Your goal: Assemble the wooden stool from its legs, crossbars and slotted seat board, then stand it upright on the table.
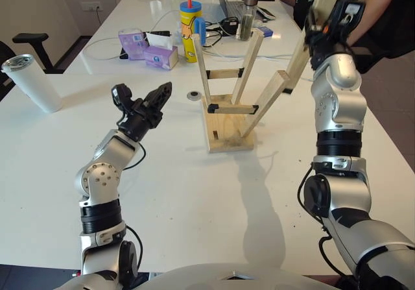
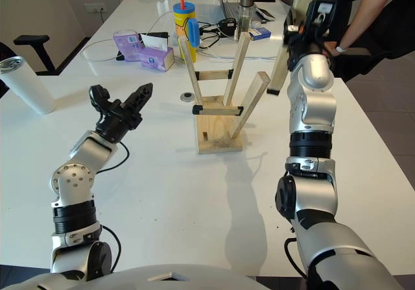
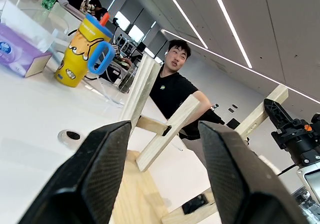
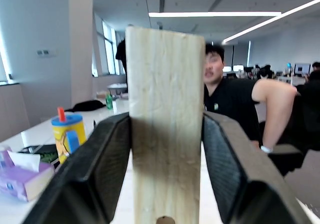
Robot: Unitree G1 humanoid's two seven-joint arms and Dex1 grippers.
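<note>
Far left of the seat board [image 1: 228, 133], a white tumbler [image 1: 29, 82] stands on the worktop [image 1: 194, 199]. Nearer the board on that side, the left claw [image 3: 165, 130] hovers over the worktop, partly open and empty, pointing toward the board. Behind the board and to its left lie two purple tissue packs [image 1: 150, 48], their lettering too small to read. Just behind the board stands a yellow mug [image 1: 191, 34] with a cartoon figure, a blue handle and a red straw. A small round disc [image 1: 193, 96] sits just left of the board. The board lies flat, with three legs [image 1: 249, 69] rising from it at a lean, joined by two crossbars [image 1: 224, 74]. Up and right of the board, the right claw [image 4: 165, 121] is clamped on both sides of a fourth leg [image 4: 165, 68], holding it in the air. Its lower end hangs close to the rightmost leaning leg; I cannot tell whether they touch.
</note>
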